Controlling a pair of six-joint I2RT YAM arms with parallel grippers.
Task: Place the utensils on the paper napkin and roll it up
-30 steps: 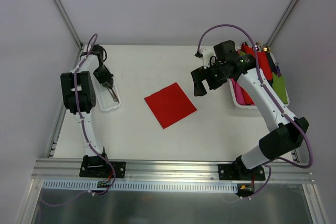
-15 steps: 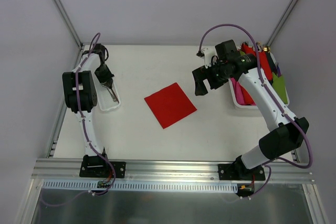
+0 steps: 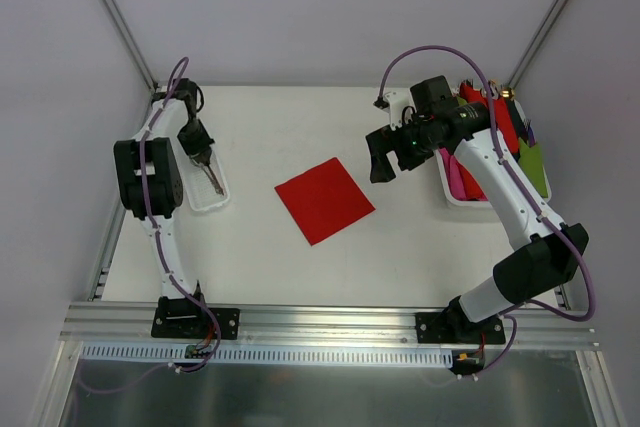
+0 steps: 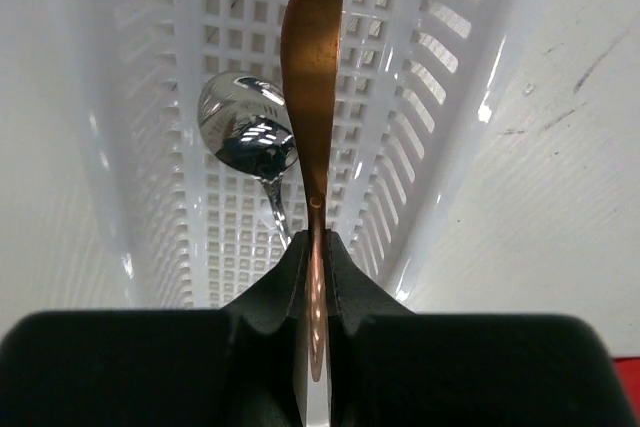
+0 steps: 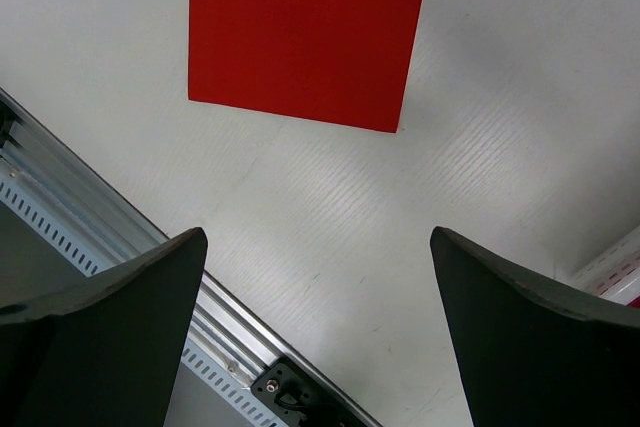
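The paper napkin lies flat and red in the middle of the table, and shows at the top of the right wrist view. My left gripper is over the white perforated tray at the left. Its jaws are shut on a slim metal utensil, its broad blade face showing and pointing away from the fingers. A shiny spoon lies on the tray floor beneath it. My right gripper hangs open and empty right of the napkin, its fingers wide apart.
A white bin at the back right holds red, pink and green rolled bundles. The metal rail runs along the table's near edge. The left tray's wall rises right of the held utensil.
My left gripper has closed the last bit onto the utensil in the tray, and the left arm has shifted slightly. The right arm has barely moved.
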